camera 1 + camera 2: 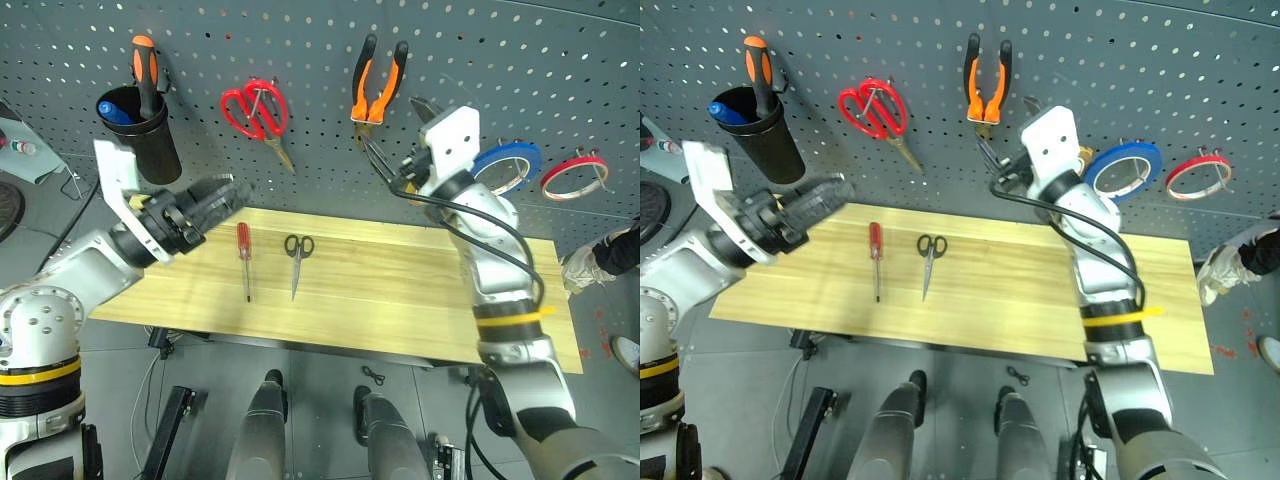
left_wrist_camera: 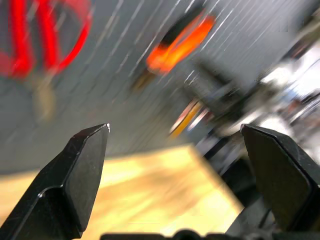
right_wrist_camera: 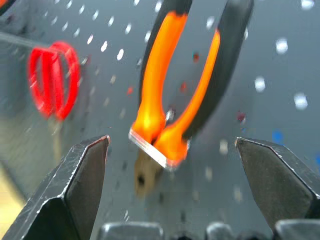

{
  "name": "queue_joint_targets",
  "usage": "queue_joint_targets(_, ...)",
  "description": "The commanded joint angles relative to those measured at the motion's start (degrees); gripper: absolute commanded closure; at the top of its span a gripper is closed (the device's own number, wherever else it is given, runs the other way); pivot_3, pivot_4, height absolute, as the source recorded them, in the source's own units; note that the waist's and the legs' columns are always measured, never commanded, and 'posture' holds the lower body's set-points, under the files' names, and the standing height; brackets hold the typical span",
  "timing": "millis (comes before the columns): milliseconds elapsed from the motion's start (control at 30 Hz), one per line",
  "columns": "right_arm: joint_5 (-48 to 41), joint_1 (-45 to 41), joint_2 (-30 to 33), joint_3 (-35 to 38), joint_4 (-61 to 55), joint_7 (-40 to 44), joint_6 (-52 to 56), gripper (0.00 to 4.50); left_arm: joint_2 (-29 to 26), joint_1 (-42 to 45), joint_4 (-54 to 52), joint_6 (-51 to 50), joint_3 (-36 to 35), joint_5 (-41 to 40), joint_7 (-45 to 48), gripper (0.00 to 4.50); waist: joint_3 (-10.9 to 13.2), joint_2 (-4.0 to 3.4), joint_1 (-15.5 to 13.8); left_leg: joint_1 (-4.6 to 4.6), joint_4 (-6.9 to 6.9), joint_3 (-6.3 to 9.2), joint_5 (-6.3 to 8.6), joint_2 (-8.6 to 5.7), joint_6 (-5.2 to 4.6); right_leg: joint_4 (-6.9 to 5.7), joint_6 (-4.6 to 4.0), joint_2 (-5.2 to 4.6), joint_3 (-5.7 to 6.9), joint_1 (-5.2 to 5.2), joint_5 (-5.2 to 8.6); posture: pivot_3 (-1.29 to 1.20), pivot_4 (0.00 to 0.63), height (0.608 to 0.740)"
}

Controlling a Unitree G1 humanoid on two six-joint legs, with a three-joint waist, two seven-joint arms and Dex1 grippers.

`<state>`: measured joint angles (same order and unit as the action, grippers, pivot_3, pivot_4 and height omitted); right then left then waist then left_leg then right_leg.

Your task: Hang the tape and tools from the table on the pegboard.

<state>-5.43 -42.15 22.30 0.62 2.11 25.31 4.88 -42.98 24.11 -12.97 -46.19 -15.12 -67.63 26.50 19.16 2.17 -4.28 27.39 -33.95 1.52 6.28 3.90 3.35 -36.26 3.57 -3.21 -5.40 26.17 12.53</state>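
Orange-and-black pliers [image 1: 378, 85] hang on the pegboard [image 1: 320, 40]. My right gripper [image 1: 398, 140] is just right of and below them, open, with nothing between its fingers [image 3: 75, 185]; in the right wrist view the pliers [image 3: 185, 90] hang close ahead. The blue tape [image 1: 510, 160] hangs on a hook to the right of that gripper. The red-handled screwdriver [image 1: 243, 255] and the small black scissors [image 1: 297, 258] lie side by side on the table [image 1: 400, 290]. My left gripper [image 1: 222, 193] hovers open over the table's left end, left of the screwdriver, holding nothing.
A black cup [image 1: 150, 135] on the pegboard holds an orange-and-black screwdriver [image 1: 146, 65]. Large red scissors [image 1: 255, 110] hang left of the pliers. A red tape roll [image 1: 575, 175] hangs at the far right. A person's shoe [image 1: 590, 262] shows past the table's right end.
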Motion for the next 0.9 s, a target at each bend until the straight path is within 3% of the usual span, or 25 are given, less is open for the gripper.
queue_joint_targets(33,-5.4,3.2,3.1,2.7,-10.4,3.5,7.8,0.04,1.0,0.4,1.1,1.3,4.1,9.1,-1.8,0.0,0.0,0.0,0.1,-0.01,-0.01,0.0,0.0,0.0,0.0,-0.02,0.0,0.0,0.0,0.0,0.0,0.19,0.323,0.74)
queue_joint_targets(300,-19.7,10.7,10.1,3.0,-19.5,15.4,26.5,0.04,8.1,7.5,6.8,-0.2,17.3,25.2,-3.7,0.0,0.0,0.01,0.5,0.0,-0.25,0.01,-0.03,-0.01,-0.05,-0.19,0.01,0.01,-0.02,-0.05,0.01,0.12,0.334,0.74)
queue_joint_targets(400,-22.1,11.2,12.9,3.6,-18.0,20.2,27.8,0.04,10.6,10.9,12.7,1.3,23.7,33.1,-2.4,0.0,0.0,0.01,0.8,0.01,-0.48,0.01,-0.02,-0.08,-0.06,-0.4,0.06,-0.01,-0.05,-0.06,0.04,0.1,0.339,0.74)
queue_joint_targets(567,-23.0,12.9,16.4,4.2,-15.9,25.5,27.0,0.04,13.5,15.0,24.7,11.9,32.9,47.5,2.0,0.0,0.0,0.01,2.1,0.01,-0.76,0.01,-0.04,-0.07,-0.13,-0.55,0.18,0.02,-0.09,-0.06,0.12,0.04,0.343,0.74)
queue_joint_targets(800,-22.6,15.4,17.5,5.6,-16.0,25.9,25.9,0.04,24.1,23.7,50.5,19.6,32.4,58.0,-1.9,0.0,0.0,0.04,3.6,0.08,-0.92,0.04,-0.07,-0.13,-0.19,-0.66,0.28,-0.01,-0.13,-0.08,0.15,0.0,0.339,0.74)
queue_joint_targets(900,-23.1,17.0,17.7,6.4,-18.0,25.3,26.1,0.04,27.7,25.7,56.7,20.4,29.9,59.8,-5.9,0.0,0.0,0.04,3.9,0.09,-0.95,0.06,-0.07,-0.19,-0.19,-0.72,0.27,-0.04,-0.13,-0.09,0.14,-0.02,0.335,0.74)
